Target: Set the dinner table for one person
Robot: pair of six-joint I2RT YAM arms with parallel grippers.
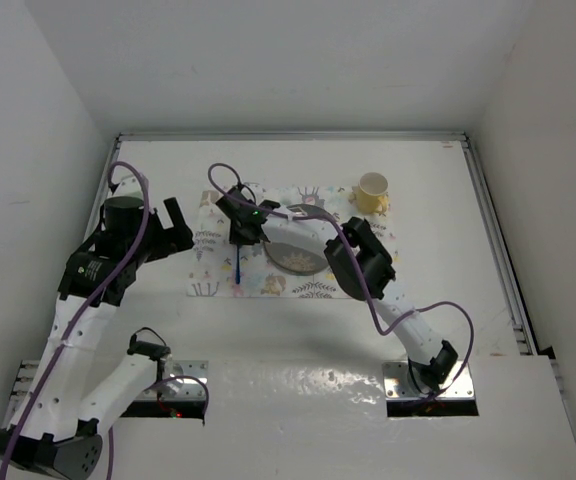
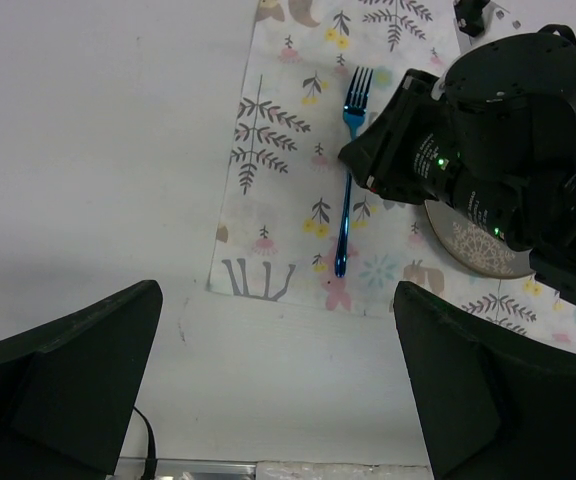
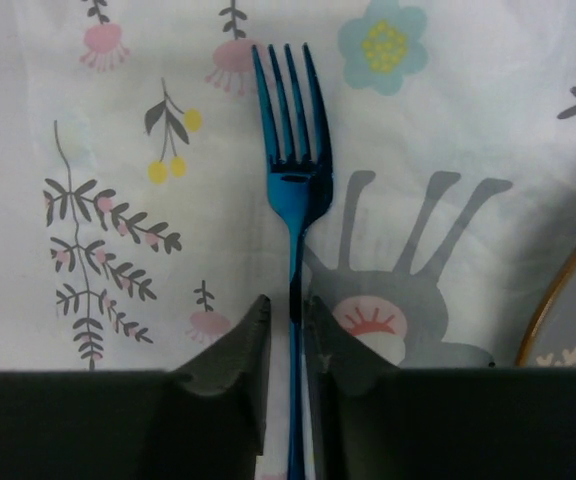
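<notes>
- Right wrist view: our right fingers (image 3: 263, 322) stand nearly together, one on each side of the handle of the blue fork (image 3: 290, 180).
- A pale sliver shows beside the handle, so we cannot tell whether they pinch it or merely flank it.
- The tines point straight ahead of those fingertips, and the fork lies flat on the printed placemat (image 3: 118, 120).
- Off to one side of the right fingers, the thin gold rim of a plate (image 3: 566, 285) curves in at the picture's edge, apart from the fork.
- In the top external view our left fingers (image 1: 176, 228) are spread wide and hold nothing.
- They hang over the bare bench (image 1: 468, 260), just off the placemat's side edge.
- In the left wrist view, the placemat's near corner and the fork lie ahead of the left fingertips.
- The bench, white with silver rails, lies beneath both pairs of fingers and carries the placemat near its middle.
- A yellow cup (image 1: 372, 190) stands upright at the placemat's far corner, beyond the plate and well apart from both pairs of fingers.
</notes>
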